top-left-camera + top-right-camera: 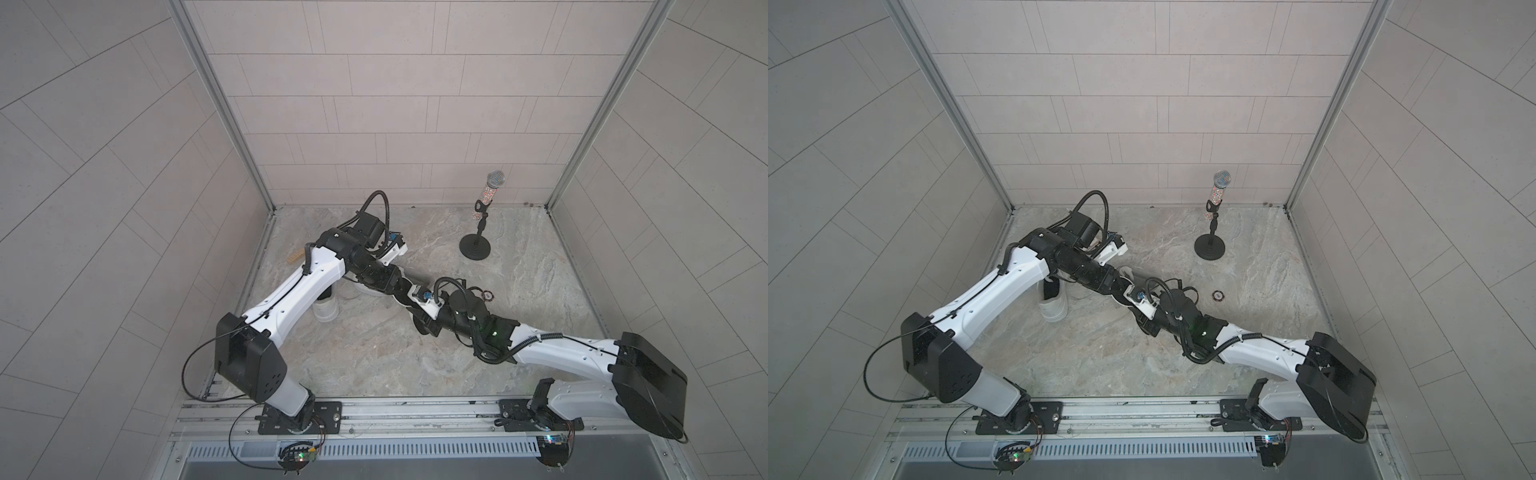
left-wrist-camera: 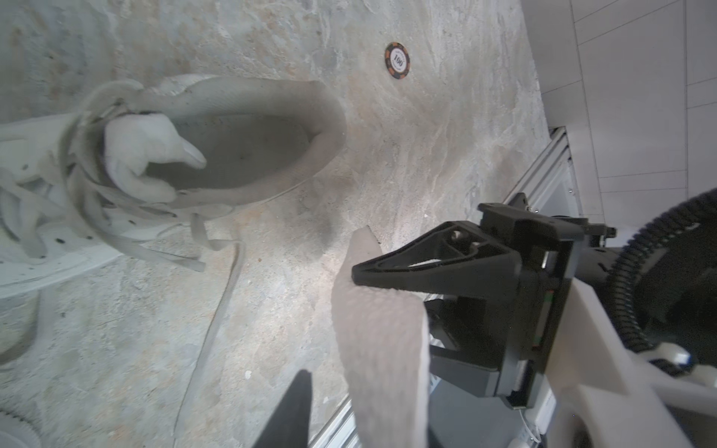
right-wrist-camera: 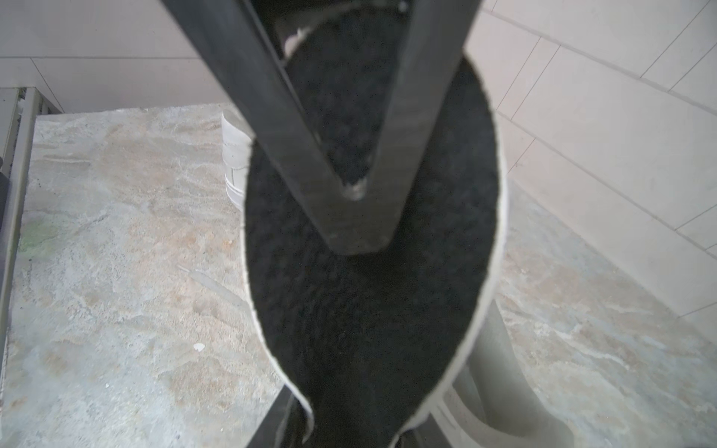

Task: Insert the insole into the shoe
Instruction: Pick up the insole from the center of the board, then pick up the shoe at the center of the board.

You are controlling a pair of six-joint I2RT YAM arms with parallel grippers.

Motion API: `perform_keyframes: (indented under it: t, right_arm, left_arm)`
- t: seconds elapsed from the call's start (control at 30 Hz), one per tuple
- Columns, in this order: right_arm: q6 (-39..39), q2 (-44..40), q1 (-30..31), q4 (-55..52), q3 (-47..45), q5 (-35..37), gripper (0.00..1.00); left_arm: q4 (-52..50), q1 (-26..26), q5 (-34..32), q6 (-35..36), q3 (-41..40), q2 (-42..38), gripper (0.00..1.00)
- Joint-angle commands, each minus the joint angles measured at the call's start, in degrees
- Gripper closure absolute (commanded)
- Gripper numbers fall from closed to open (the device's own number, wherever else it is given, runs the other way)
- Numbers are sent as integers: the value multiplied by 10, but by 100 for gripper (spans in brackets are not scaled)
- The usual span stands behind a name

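Gripping the thin foam insole (image 2: 382, 360), black fabric on one face and pale on the other, the right pincer (image 2: 384, 306) has a finger against each side edge, its jaws closed down on it partway along its length. The left pincer (image 2: 361, 411) straddles the insole's other end with jaws parted. Its one visible finger (image 2: 297, 403) stands clear of the pale face, so it seems to hold nothing. The insole hangs in the air, wholly outside the white lace-up sneaker (image 2: 333, 128), which lies on the stone-patterned table (image 2: 446, 155) just beyond the right pincer's fingertips.

Likely trouble: the insole is limp and curls in the right wrist view, so a single pinch may let its free tip droop and stub on the padded collar. The sneaker's white tongue (image 2: 147, 151) is folded down into the opening and would probably block the toe end. Nothing pins the sneaker, so a push could simply slide it. Loose laces (image 2: 219, 310) trail toward the pincers and might snag.

Inside the sneaker only bare grey lining shows, plus that tongue.
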Motion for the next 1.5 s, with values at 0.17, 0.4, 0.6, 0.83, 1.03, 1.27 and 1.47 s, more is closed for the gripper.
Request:
perform_keyframes:
  t: [0.17,0.4,0.6,0.83,1.03,1.27,1.47]
  right_arm:
    - [88,-8,-42,-263,97,-23,62]
    - [140,-15,-109,-448,160,-9,62]
    - [216,-45,-194,-490,173,4,62]
    - [232,-36,-232,-490,191,-19,63]
    - [227,-33,-232,-486,197,-36,64]
    - [216,-24,-232,-489,204,-44,64]
    - [213,-21,-231,-490,206,-54,64]
  left_arm:
    - [51,4,-104,-25,9,-36,44]
    - [174,9,-243,-117,-66,-83,34]
    - [174,-75,-414,-130,-43,-15,28]
    - [63,-106,-502,-171,81,115,27]
    - [34,-107,-517,-168,113,181,26]
    - [20,-107,-495,-141,121,212,28]
    - [11,-107,-513,-118,136,244,29]
